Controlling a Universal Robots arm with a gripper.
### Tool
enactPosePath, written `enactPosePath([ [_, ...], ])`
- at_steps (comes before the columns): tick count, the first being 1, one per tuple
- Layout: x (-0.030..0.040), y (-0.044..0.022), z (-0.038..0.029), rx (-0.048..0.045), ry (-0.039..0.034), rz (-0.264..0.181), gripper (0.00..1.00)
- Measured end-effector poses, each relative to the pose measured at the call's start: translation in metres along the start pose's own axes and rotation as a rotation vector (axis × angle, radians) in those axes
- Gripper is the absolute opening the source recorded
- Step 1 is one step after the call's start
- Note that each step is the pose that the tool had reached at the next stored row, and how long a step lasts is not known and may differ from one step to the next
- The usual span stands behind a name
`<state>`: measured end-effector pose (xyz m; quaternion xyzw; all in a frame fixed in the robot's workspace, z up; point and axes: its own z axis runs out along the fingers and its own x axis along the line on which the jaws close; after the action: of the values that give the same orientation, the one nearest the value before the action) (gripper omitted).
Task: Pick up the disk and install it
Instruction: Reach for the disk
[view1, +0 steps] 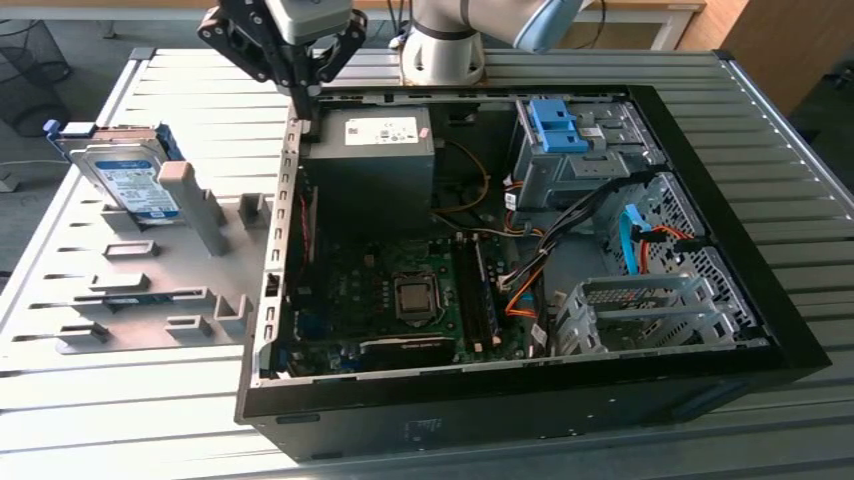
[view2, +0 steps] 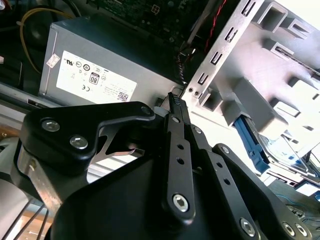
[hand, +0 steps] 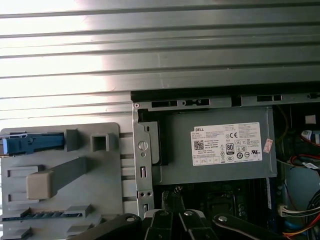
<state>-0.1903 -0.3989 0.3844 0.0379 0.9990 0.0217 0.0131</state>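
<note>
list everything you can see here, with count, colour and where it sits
disk: 1, silver with blue rails, standing in the fixture at the exterior view's left
fixture: 1, grey, on the table beside the case
computer case: 1, black, open, mid-table
power supply: 1, grey with white sticker, inside the case at its far end
bracket: 1, blue, in the drive bay toward the exterior view's right
motherboard: 1, dark green, on the case floor
drive cage: 1, bare metal, inside the case on the exterior view's right
table: 1, grey slatted metal, under everything
arm: 1, pale grey, behind the case
gripper: 1, black, shut and empty, above the case wall by the power supply
</note>
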Motion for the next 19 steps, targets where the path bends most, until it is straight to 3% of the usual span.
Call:
enactPosePath([
  [19,0.0046,-0.0004,0.0009,0.0000,0.0000,0.000,0.11],
])
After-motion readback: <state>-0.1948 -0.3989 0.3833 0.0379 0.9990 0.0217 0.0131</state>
